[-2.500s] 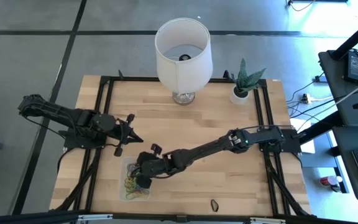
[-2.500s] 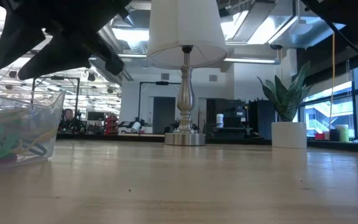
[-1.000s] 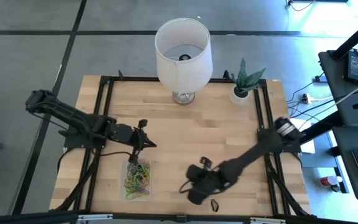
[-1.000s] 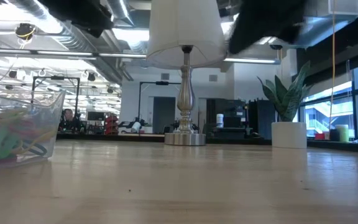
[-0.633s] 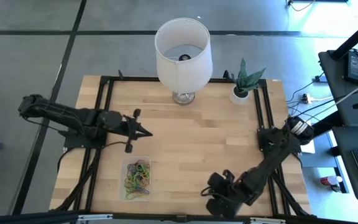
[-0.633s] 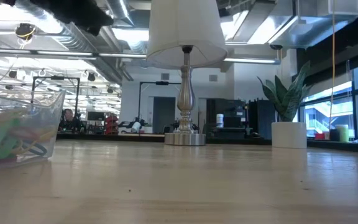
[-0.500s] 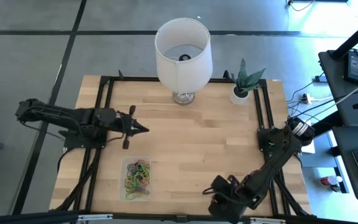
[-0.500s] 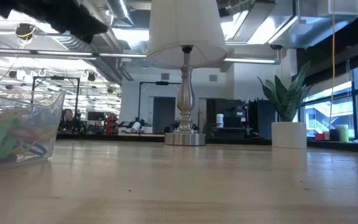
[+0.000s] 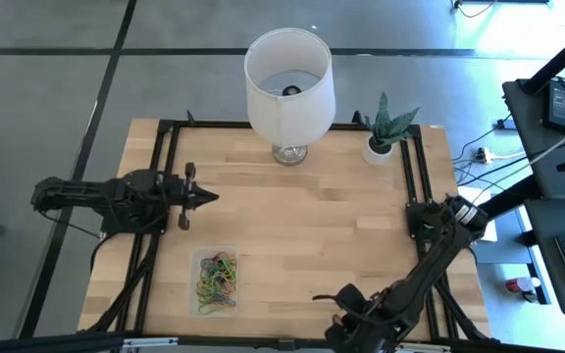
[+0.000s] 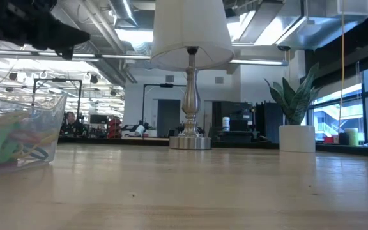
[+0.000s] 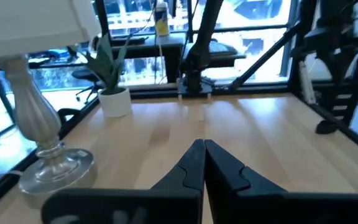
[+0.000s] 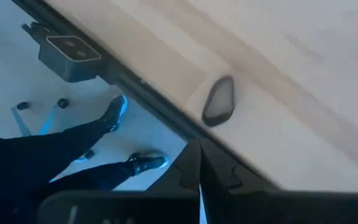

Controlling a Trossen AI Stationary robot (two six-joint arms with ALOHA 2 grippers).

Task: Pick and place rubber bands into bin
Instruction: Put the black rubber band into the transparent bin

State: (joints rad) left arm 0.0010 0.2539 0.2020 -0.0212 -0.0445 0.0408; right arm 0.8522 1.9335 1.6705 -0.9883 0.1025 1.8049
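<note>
Reaching for the last black rubber band (image 12: 219, 101) at the bench's (image 9: 302, 226) six-o'clock edge, the empty, closed right hand (image 12: 197, 163) should open and descend squarely, the bin (image 9: 216, 282) of rubber bands (image 9: 217, 280) lying at eight o'clock, the left hand (image 9: 204, 196) parked shut at nine.

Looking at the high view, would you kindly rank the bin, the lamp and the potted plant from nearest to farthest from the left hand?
From the left hand, at the table's left side:
1. The bin, toward the front edge, holding rubber bands.
2. The lamp, at the back edge, middle.
3. The potted plant, at the back right corner.
</note>
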